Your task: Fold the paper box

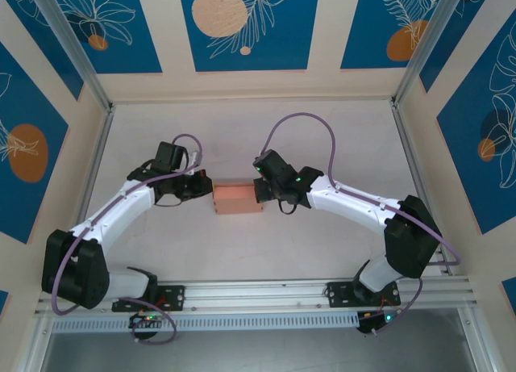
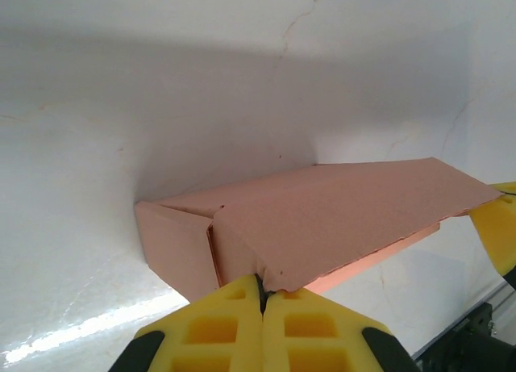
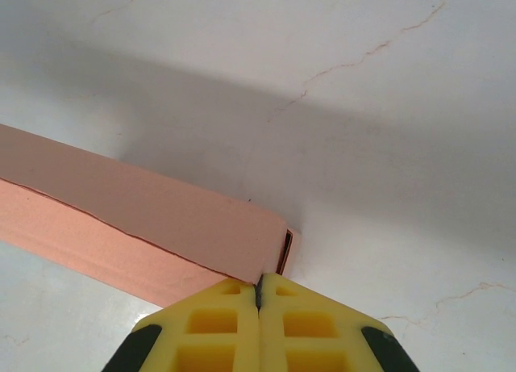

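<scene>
left gripper: fingers together, tips against paper box flap | right gripper: together, at opposite-end corner | risk: squeezing endwise may buckle card, spring loose flap

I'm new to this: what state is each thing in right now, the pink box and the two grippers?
paper box: folded into a box shape, lying flat on the table, top flap looks slightly raised.
left gripper: shut, tips at one end of the box.
right gripper: shut, tips at the opposite end.
</scene>
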`<state>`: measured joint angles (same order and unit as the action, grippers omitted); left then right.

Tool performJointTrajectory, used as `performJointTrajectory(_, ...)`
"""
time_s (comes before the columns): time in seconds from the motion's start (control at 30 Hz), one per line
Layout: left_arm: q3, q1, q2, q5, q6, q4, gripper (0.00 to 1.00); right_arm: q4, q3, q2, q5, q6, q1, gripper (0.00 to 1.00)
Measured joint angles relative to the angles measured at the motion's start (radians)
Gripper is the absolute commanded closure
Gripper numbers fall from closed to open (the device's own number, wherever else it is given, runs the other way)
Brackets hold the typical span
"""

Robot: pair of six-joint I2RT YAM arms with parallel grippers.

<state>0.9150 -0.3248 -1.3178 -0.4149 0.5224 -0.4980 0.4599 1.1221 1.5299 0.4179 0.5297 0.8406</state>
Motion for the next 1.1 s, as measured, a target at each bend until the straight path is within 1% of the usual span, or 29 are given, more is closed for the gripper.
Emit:
performJointTrajectory(0.2, -0.002, -0.001, -0.001, 0.013, -0.043, -0.003, 1.0, -0.001, 0.0, 0.002, -0.003, 0.0, 0.005, 1.0)
performJointTrajectory(0.37, -0.046, -0.006, 0.001, 0.024, -0.052, 0.041, 1.0, -0.018, -0.01, 0.006, 0.005, 0.0, 0.018, 1.0)
performJointTrajectory(0.47, -0.069, -0.007, 0.011, 0.027, -0.053, 0.069, 0.99, -0.034, -0.031, 0.005, 0.031, 0.0, 0.036, 1.0)
performJointTrajectory(0.5, -0.077, -0.007, 0.016, 0.028, -0.054, 0.077, 0.95, -0.042, -0.039, 0.004, 0.04, 0.0, 0.042, 1.0)
performJointTrajectory(0.57, -0.09, -0.007, 0.027, 0.028, -0.054, 0.09, 0.9, -0.059, -0.06, -0.005, 0.056, -0.001, 0.053, 1.0)
performJointTrajectory(0.6, -0.098, -0.008, 0.033, 0.028, -0.052, 0.094, 0.83, -0.071, -0.072, -0.012, 0.065, -0.004, 0.06, 1.0)
performJointTrajectory(0.63, -0.105, -0.008, 0.039, 0.028, -0.047, 0.095, 0.74, -0.08, -0.082, -0.018, 0.073, -0.005, 0.065, 1.0)
performJointTrajectory(0.67, -0.112, -0.008, 0.047, 0.031, -0.042, 0.093, 0.67, -0.089, -0.095, -0.026, 0.082, -0.007, 0.072, 1.0)
performJointTrajectory(0.7, -0.119, -0.008, 0.051, 0.035, -0.036, 0.087, 0.63, -0.098, -0.106, -0.032, 0.092, -0.008, 0.079, 1.0)
performJointTrajectory(0.73, -0.129, -0.007, 0.053, 0.037, -0.032, 0.081, 0.55, -0.105, -0.116, -0.039, 0.102, -0.009, 0.087, 1.0)
performJointTrajectory(0.8, -0.14, -0.007, 0.064, 0.039, -0.023, 0.061, 0.32, -0.113, -0.133, -0.049, 0.124, -0.012, 0.101, 1.0)
performJointTrajectory(0.9, -0.142, -0.008, 0.095, 0.038, -0.006, 0.029, 0.02, -0.131, -0.148, -0.054, 0.148, -0.02, 0.111, 1.0)
performJointTrajectory(0.93, -0.142, -0.008, 0.108, 0.038, -0.002, 0.021, 0.0, -0.135, -0.151, -0.055, 0.154, -0.023, 0.113, 1.0)
performJointTrajectory(1.1, -0.12, -0.008, 0.198, 0.023, 0.014, -0.038, 0.0, -0.147, -0.156, -0.055, 0.174, -0.028, 0.118, 1.0)
